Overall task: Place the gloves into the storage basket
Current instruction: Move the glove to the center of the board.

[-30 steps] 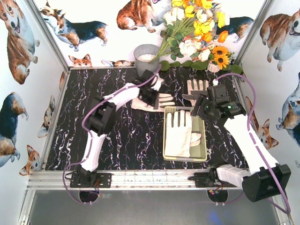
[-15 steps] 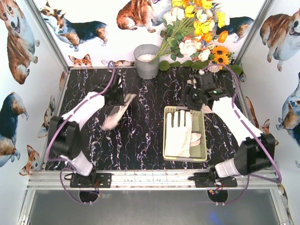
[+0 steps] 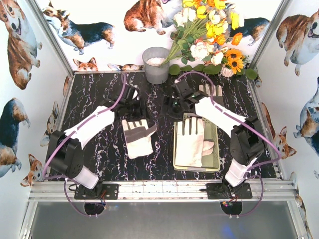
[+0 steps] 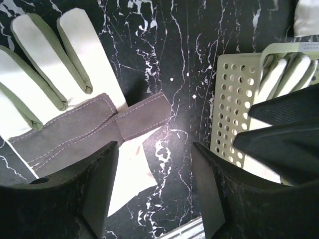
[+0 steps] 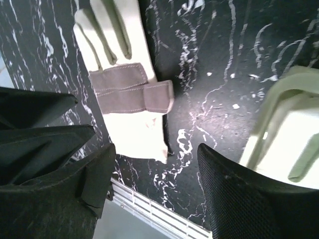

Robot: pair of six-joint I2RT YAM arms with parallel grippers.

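Note:
One cream-white glove [image 3: 137, 138] with a grey palm patch lies flat on the black marble table, just left of the storage basket [image 3: 214, 130]. The pale yellow-green basket holds another glove [image 3: 189, 142]. A third glove [image 3: 210, 90] lies behind the basket, partly hidden by the right arm. My left gripper [image 3: 133, 99] hovers open behind the loose glove [image 4: 60, 99], nothing between its fingers [image 4: 155, 149]. My right gripper [image 3: 175, 102] is open and empty too [image 5: 155, 149], above the table between the glove [image 5: 124, 89] and the basket [image 5: 279, 119]. The basket's perforated side wall shows in the left wrist view.
A round grey metal bucket [image 3: 156, 64] stands at the back centre, with a bunch of artificial flowers [image 3: 209, 35] at the back right. Both grippers are close together near mid-table. The aluminium front rail [image 3: 159, 190] runs along the near edge.
The left gripper opened and let go of the glove, which now lies flat left of the basket. The right arm swung left from the back right to the middle, opening wider.

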